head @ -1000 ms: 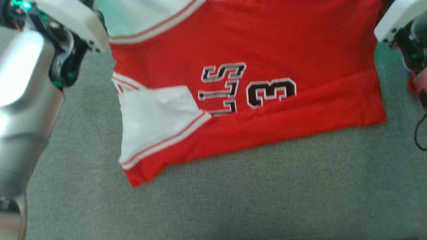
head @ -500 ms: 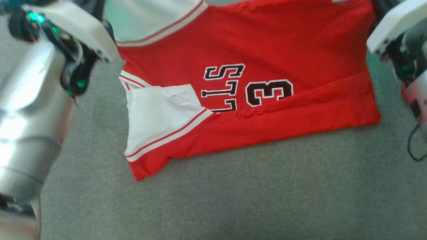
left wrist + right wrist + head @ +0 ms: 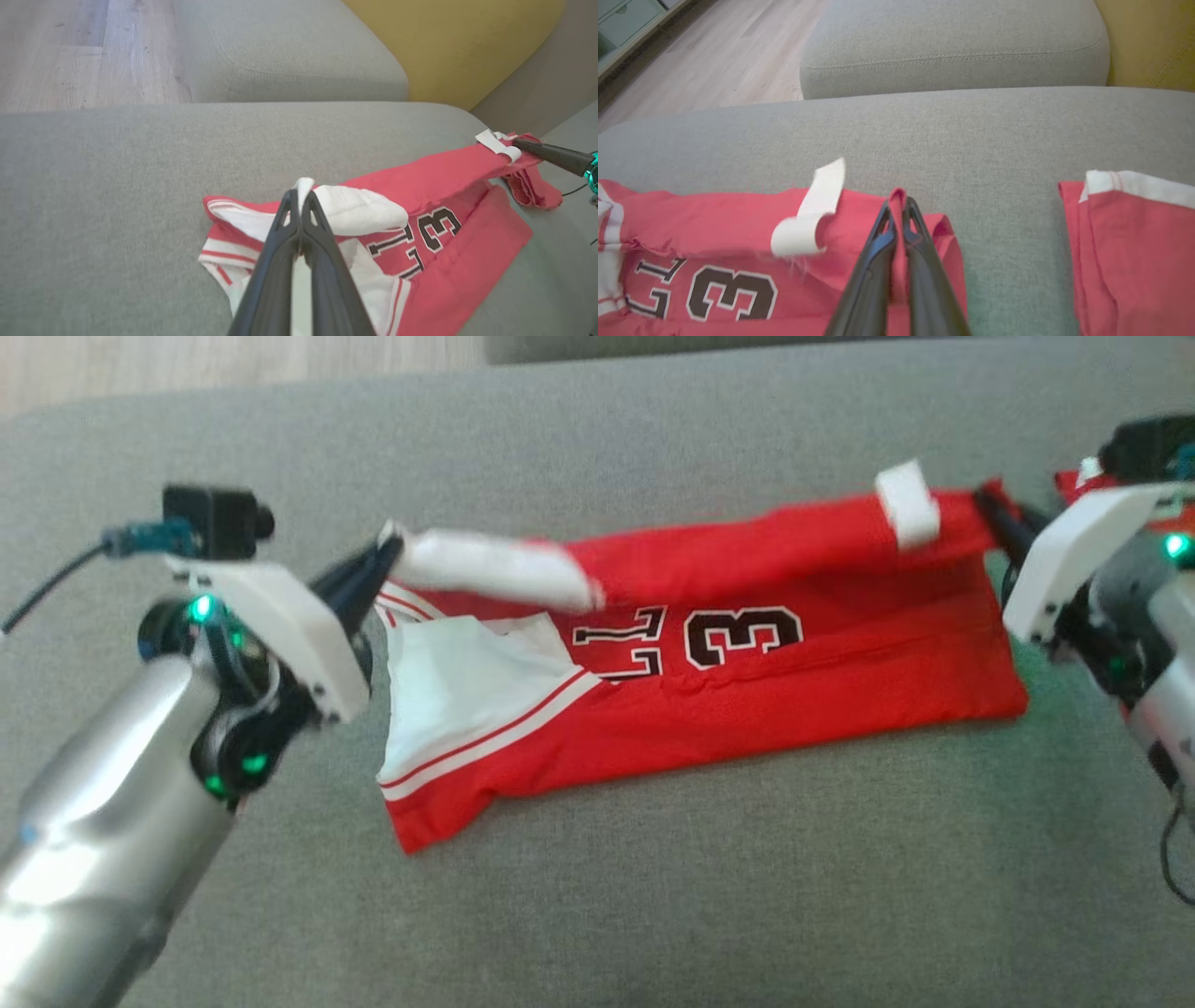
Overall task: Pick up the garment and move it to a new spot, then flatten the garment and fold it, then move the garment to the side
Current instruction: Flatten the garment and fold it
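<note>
Grey sofa cushion [image 3: 653, 915] is basically my whole workspace, with a strip of wood floor [image 3: 233, 364] past its far left corner.

Starting on the left: my left gripper [image 3: 387, 546] has its fingers pressed together on a white fold of the garment [image 3: 747, 709], right at its far left corner, and that fold is lifted off the cushion. Just below it the white side panel [image 3: 448, 700] with red stripes lies a bit wrinkled, and the red corner under it points toward me.

The garment is a red jersey lying across the middle of the cushion, long side running left to right. Its near half is flat on the fabric and its far edge is held up between my two grippers.

Moving right, the black number 3 [image 3: 742, 635] sits about mid-jersey, and the letters beside it are partly hidden under the lifted fold. Further right a white tag [image 3: 906, 504] sticks up from the raised edge. Just beside the tag my right gripper [image 3: 985, 504] is pinching the red far right corner, cloth squeezed between the fingers.

Off to the right, apart from the jersey, a second red cloth [image 3: 1125, 242] with white trim lies on the cushion.
</note>
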